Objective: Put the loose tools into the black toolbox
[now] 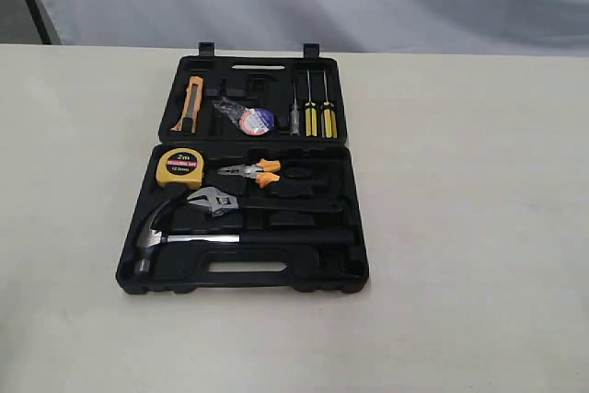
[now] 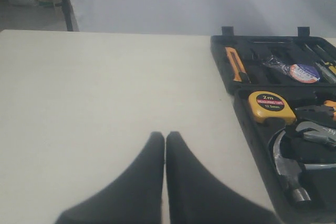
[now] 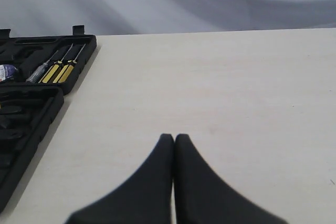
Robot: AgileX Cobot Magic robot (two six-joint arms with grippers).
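A large black moulded plastic toolbox [image 1: 317, 278] lies open and flat on the cream tabletop [image 1: 460, 227]. Its 2 hinged halves sit one behind the other, and its far edge, with 2 latch tabs [image 1: 205, 47], is close to the table's far edge. All 3 of the task's tools sit inside it. The steel claw hammer with black handle [image 1: 244, 238] lies along the near half, head to the left, just behind the slot handle [image 1: 247, 268] in the near rim. The silver adjustable wrench with black handle [image 1: 216, 200] lies just beyond the hammer, its head near the hammer's claw. The small dark tape roll in clear wrap [image 1: 250, 120] rests in the middle of the far half. Also in the near half are a yellow tape measure [image 1: 179, 167] at the far left corner and orange-handled pliers [image 1: 262, 172] to its right. The far half holds an orange utility knife [image 1: 190, 104] on the left and 3 slim screwdrivers [image 1: 313, 108] on the right. Bare table stretches wide to the left, right and near side of the case. The left gripper [image 2: 165, 136] hangs over bare table left of the case, apart from its left wall, black fingers [image 2: 142, 182] pressed together on nothing. The right gripper [image 3: 174, 137] hangs over bare table right of the case, fingers likewise together and empty.
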